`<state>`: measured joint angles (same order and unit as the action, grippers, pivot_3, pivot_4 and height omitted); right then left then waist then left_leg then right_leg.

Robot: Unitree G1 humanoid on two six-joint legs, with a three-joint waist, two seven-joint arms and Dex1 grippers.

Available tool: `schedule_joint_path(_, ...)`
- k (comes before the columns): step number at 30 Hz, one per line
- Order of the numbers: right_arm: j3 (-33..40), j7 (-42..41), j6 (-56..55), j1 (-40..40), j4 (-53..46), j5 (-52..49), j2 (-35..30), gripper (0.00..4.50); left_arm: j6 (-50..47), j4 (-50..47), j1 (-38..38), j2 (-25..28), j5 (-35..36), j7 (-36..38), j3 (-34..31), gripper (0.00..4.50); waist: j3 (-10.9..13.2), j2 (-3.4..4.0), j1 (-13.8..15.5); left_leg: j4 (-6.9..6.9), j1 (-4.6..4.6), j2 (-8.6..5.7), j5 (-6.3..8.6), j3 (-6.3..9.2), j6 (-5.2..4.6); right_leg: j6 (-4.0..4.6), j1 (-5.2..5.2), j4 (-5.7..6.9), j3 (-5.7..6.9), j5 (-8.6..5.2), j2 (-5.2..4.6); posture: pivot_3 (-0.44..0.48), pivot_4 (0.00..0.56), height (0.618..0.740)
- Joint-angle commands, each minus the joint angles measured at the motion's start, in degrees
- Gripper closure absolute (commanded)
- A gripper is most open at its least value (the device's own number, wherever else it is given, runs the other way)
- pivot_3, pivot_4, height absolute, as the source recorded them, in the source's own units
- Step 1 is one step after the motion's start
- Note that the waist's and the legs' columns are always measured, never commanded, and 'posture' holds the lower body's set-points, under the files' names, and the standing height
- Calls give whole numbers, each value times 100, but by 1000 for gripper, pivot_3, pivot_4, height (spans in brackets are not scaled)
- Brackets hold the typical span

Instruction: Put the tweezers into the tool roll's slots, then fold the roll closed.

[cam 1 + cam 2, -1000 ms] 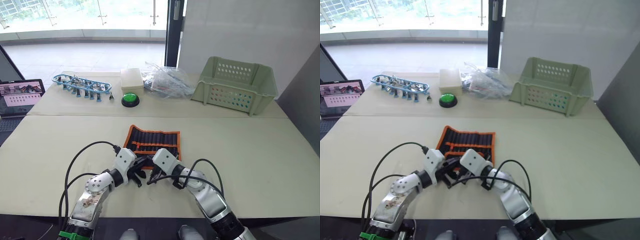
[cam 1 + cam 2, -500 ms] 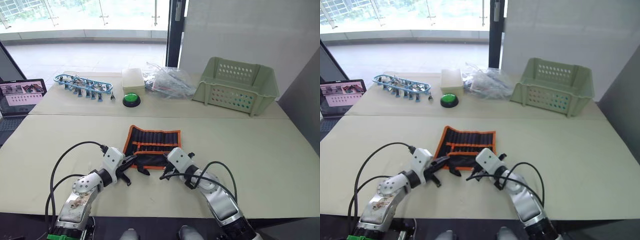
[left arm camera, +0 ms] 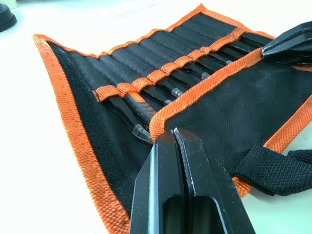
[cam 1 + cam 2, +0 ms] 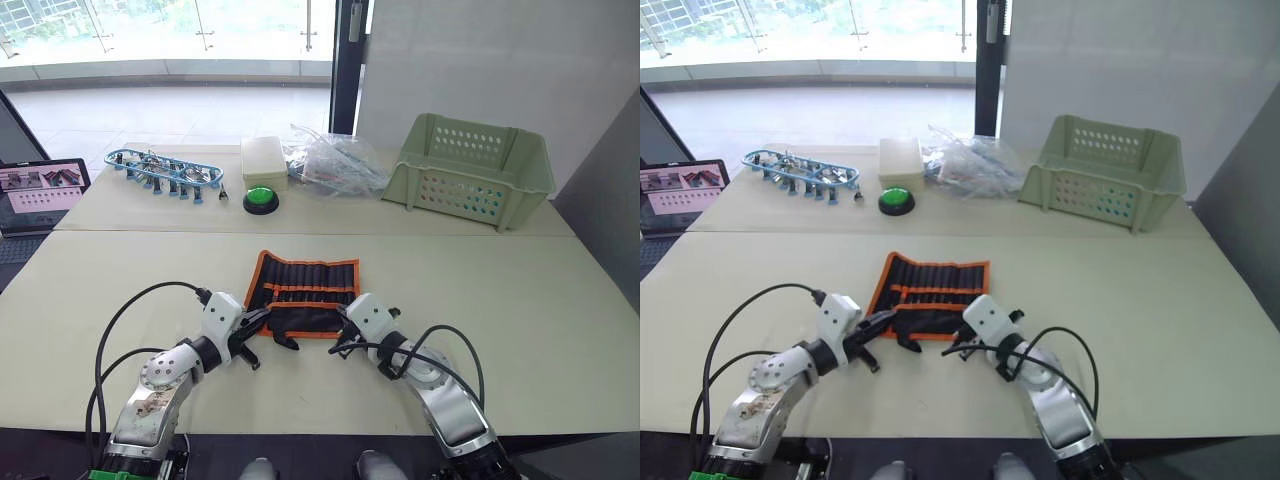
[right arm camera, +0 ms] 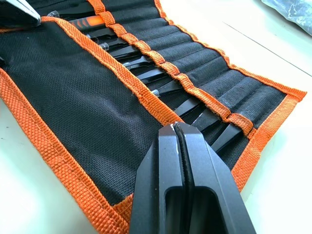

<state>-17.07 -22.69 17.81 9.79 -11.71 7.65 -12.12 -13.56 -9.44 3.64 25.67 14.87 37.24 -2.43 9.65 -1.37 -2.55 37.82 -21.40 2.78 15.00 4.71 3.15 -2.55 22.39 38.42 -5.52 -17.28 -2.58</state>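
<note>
Filling the slots (image 5: 195, 63): tweezers (image 5: 146, 61), roll (image 4: 305, 293) unfolded.

Daylight pours in through the glass wall (image 4: 150, 30) at the far side, washing over a pale tiled floor (image 4: 170, 112) beyond the tabletop (image 4: 520, 300). A dark upright post (image 4: 345, 65) splits the glass from a plain white wall (image 4: 480, 60), and a grey panel (image 4: 605, 200) closes in further along. The beige tabletop is two slabs, a seam (image 4: 450, 235) running straight across between them. The light is soft and even.
</note>
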Motion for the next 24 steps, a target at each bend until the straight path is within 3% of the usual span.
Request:
schedule_joint_path(1, 276, -137, -176, -25, -869, -380, -11, 4500, -167, -966, -262, 483, 814, 453, -812, 4454, 1, -1, -35, -1, -3, 1, 0, 0, 0, 0, 5, 0, 0, 0, 0, 0, 150, 713)
schedule_joint_path(4, 521, -397, 91, 89, -1432, -673, -224, 4500, -688, -1716, -712, 1152, 2041, 1108, -1811, 4454, 2, -3, -89, -4, -42, 6, 0, 0, 0, 1, 49, 11, 0, 1, 1, 0, 150, 713)
schedule_joint_path(8, 791, -629, 873, 174, -1624, -1112, -459, 4500, -1038, -1806, -1100, 1607, 2641, 1458, -2375, 4454, 2, 3, -44, -4, -55, 2, -2, 0, 4, 1, 63, 16, 1, 1, -4, 0, 150, 713)
schedule_joint_path(12, 1248, -763, 2467, 270, -1797, -2019, -456, 3414, -523, -1355, -1747, 1952, 2225, 2164, -2739, 4500, 4, 2, -45, -4, -61, 2, -2, -2, 4, 2, 69, 12, -1, 0, 0, 0, 150, 713)
schedule_joint_path(17, 1579, -707, 3498, 509, -1810, -2651, -467, 1715, -60, -1051, -1947, 2020, 2143, 2650, -2849, 4500, 5, 4, -35, -4, -63, 3, -2, -2, 4, 5, 73, 12, 0, -1, 1, 0, 150, 713)
schedule_joint_path(19, 1833, -608, 4080, 725, -1626, -2934, -394, 991, 26, -863, -1892, 2058, 2110, 2797, -2802, 3652, 5, 4, -28, -4, -62, 4, -2, -3, 4, 5, 73, 12, 1, -1, 1, 0, 150, 713)
schedule_joint_path(24, 2444, -407, 5563, 1321, -849, -3543, -118, 979, 206, -434, -1642, 2097, 2077, 3119, -2630, 2029, 5, 5, -27, -5, -62, 4, -2, -4, 4, 5, 74, 12, 1, -1, 3, 0, 150, 713)
